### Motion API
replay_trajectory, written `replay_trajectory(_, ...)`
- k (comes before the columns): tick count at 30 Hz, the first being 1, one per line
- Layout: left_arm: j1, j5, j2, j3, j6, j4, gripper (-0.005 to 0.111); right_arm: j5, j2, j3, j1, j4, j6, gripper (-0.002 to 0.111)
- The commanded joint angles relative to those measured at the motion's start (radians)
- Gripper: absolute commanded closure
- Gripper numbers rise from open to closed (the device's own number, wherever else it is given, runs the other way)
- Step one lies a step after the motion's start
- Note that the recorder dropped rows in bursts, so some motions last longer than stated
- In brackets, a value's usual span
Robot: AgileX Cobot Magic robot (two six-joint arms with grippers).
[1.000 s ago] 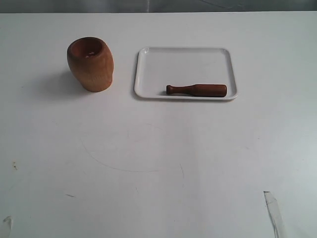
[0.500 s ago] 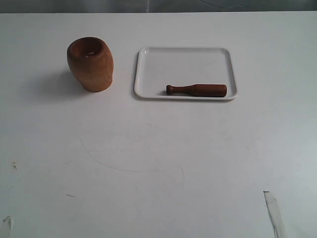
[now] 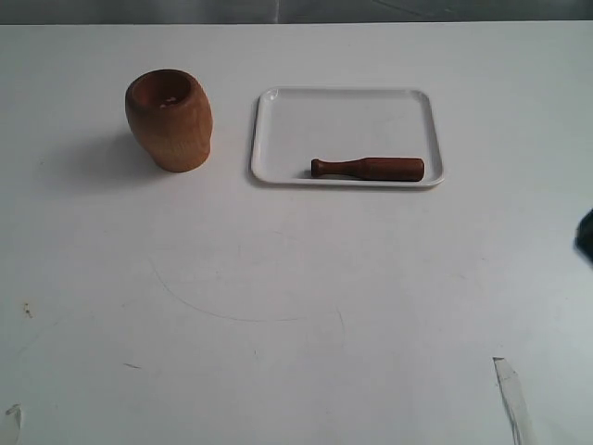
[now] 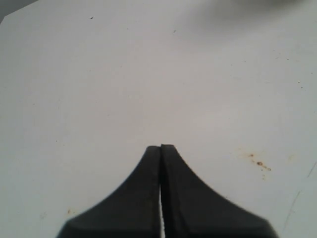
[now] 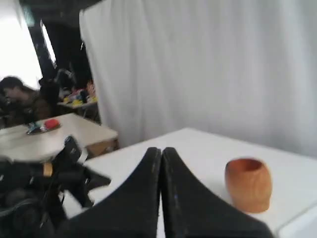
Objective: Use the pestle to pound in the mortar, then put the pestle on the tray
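Note:
The light-brown wooden mortar (image 3: 170, 120) stands upright on the white table at the left; it also shows in the right wrist view (image 5: 248, 184). The reddish-brown pestle (image 3: 368, 169) lies flat along the near side of the white tray (image 3: 345, 111), thick end to the right. A dark blurred bit of the right arm (image 3: 586, 236) pokes in at the exterior view's right edge, well away from the tray. My right gripper (image 5: 161, 149) is shut and empty, with the mortar far beyond it. My left gripper (image 4: 161, 147) is shut and empty over bare table.
A corner of the tray (image 5: 302, 225) shows in the right wrist view. The other arm (image 5: 44, 183) sits dark beyond the table's edge, with a white curtain (image 5: 208, 64) behind. Small rust-coloured specks (image 4: 257, 161) mark the table. A strip of tape (image 3: 511, 394) lies at the front right.
A dark part of the right arm has come into the exterior view at its right edge. The mortar, pestle and tray have not moved.

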Motion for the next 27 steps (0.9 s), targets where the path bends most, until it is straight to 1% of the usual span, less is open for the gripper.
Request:
replay_trajectory(1, -0.008, -0.003, -0.001, 0.001, -0.008, -0.007, 0.107, -0.134, -0.007, 0.023, 0.001, -0.341, 0.368, 0.108)
replay_trajectory(3, -0.008, -0.003, -0.001, 0.001, -0.008, -0.007, 0.107, -0.135, -0.007, 0.031, 0.001, -0.341, 0.37, 0.108)
replay_trajectory(4, -0.008, -0.003, -0.001, 0.001, -0.008, -0.007, 0.107, -0.149, -0.007, 0.032, 0.001, -0.341, 0.405, 0.108)
replay_trajectory(5, -0.008, -0.003, -0.001, 0.001, -0.008, -0.007, 0.107, -0.176, -0.007, 0.032, 0.001, -0.341, 0.452, 0.108)
replay_trajectory(6, -0.008, -0.003, -0.001, 0.001, -0.008, -0.007, 0.107, -0.209, -0.007, 0.032, 0.001, -0.341, 0.452, 0.108)
replay_trajectory(9, -0.008, -0.003, -0.001, 0.001, -0.008, -0.007, 0.107, -0.276, -0.007, 0.032, 0.001, -0.216, 0.452, 0.108)
replay_trajectory(12, -0.008, -0.003, -0.001, 0.001, -0.008, -0.007, 0.107, -0.263, -0.007, 0.032, 0.001, -0.028, 0.45, 0.108)
replay_trajectory(15, -0.008, -0.003, -0.001, 0.001, -0.008, -0.007, 0.107, -0.177, -0.007, 0.032, 0.001, -0.029, 0.405, 0.108)
replay_trajectory(16, -0.008, -0.003, -0.001, 0.001, -0.008, -0.007, 0.107, -0.162, -0.007, 0.036, 0.001, -0.029, 0.338, 0.108)
replay_trajectory(17, -0.008, -0.003, -0.001, 0.001, -0.008, -0.007, 0.107, -0.162, -0.007, 0.038, 0.001, -0.01, 0.215, 0.108)
replay_trajectory(19, -0.008, -0.003, -0.001, 0.001, -0.008, -0.007, 0.107, -0.16, 0.011, 0.041, 0.001, 0.099, -0.107, 0.108)
replay_trajectory(20, -0.008, -0.003, -0.001, 0.001, -0.008, -0.007, 0.107, -0.16, 0.025, 0.047, 0.001, 0.197, -0.257, 0.108)
replay_trajectory(22, -0.008, -0.003, -0.001, 0.001, -0.008, -0.007, 0.107, -0.159, 0.068, 0.073, 0.001, 0.396, -0.617, 0.108)
replay_trajectory(25, -0.008, -0.003, -0.001, 0.001, -0.008, -0.007, 0.107, -0.131, 0.138, 0.133, 0.001, 0.661, -1.019, 0.108)
replay_trajectory(26, -0.008, -0.003, -0.001, 0.001, -0.008, -0.007, 0.107, -0.131, 0.167, 0.153, 0.001, 0.732, -1.123, 0.108)
replay_trajectory(27, -0.008, -0.003, -0.001, 0.001, -0.008, -0.007, 0.107, -0.131, 0.218, 0.204, 0.001, 0.861, -1.248, 0.108)
